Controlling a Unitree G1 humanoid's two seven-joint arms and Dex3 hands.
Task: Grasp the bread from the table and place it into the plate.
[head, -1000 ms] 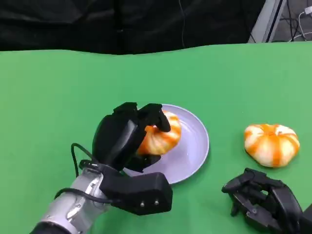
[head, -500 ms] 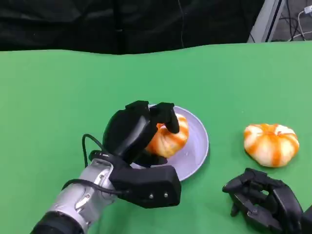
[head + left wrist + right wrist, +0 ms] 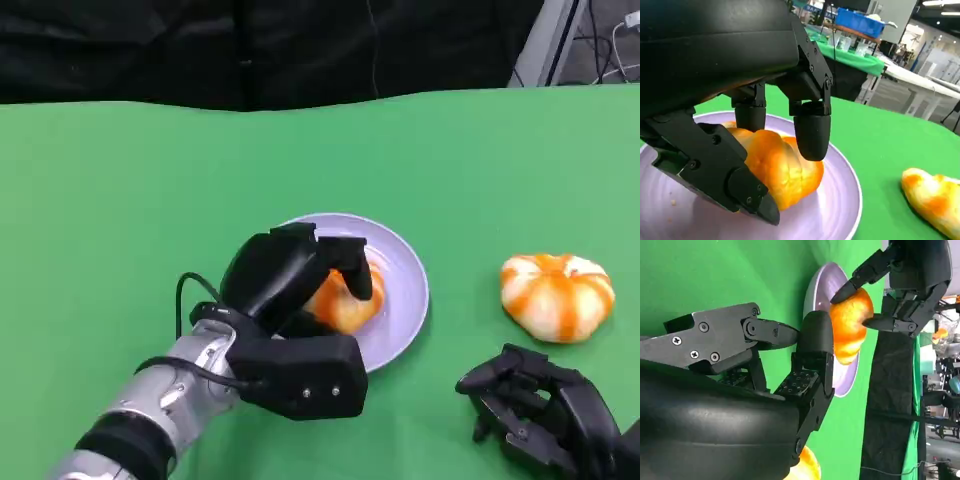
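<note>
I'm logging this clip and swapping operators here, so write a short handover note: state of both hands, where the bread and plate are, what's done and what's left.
Left hand: grips one bread, fingers around it, over the purple plate; the left wrist view shows the bread low on the plate, whether it touches is hard to tell.
Right hand: near the table's front edge, fingers curled, holding nothing.
A second bread lies on the green table, to the right of the plate, untouched.
Done: first bread carried to the plate.
Left: release it and withdraw the left hand; the second bread is probably next.
</note>
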